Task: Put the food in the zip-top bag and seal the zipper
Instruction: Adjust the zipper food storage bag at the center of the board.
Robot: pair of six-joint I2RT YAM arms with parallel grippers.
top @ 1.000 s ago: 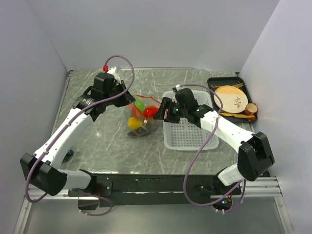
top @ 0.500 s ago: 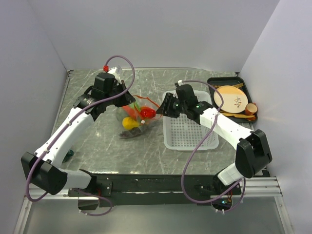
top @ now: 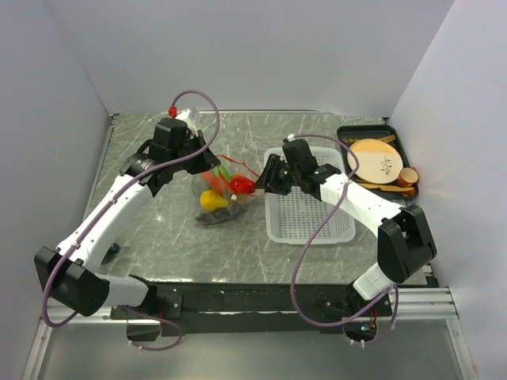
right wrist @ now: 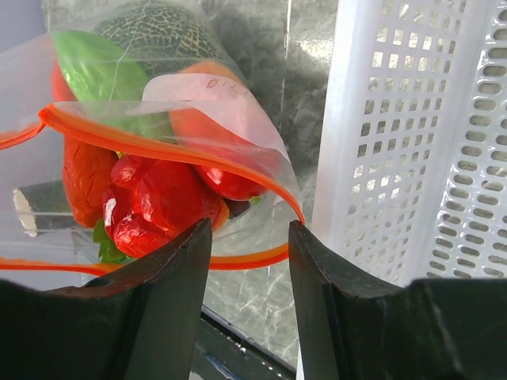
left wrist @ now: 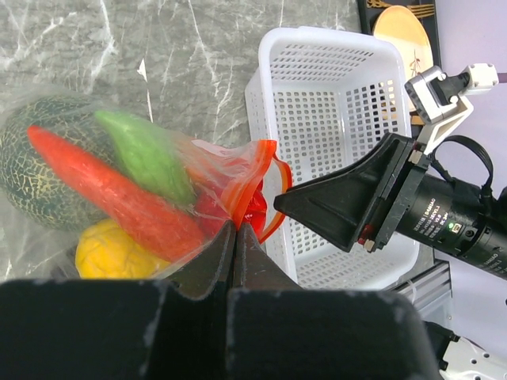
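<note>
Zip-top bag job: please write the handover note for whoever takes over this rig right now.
Left end effector: shut, pinching the zip-top bag at its mouth edge.
Right end effector: jaws apart at the mouth, gripping nothing.
Food: every piece I can see lies inside the bag, which sits beside the white basket.
Done: loading, as far as the views show.
Left to do: the zipper gapes open; press it shut along its length.
</note>
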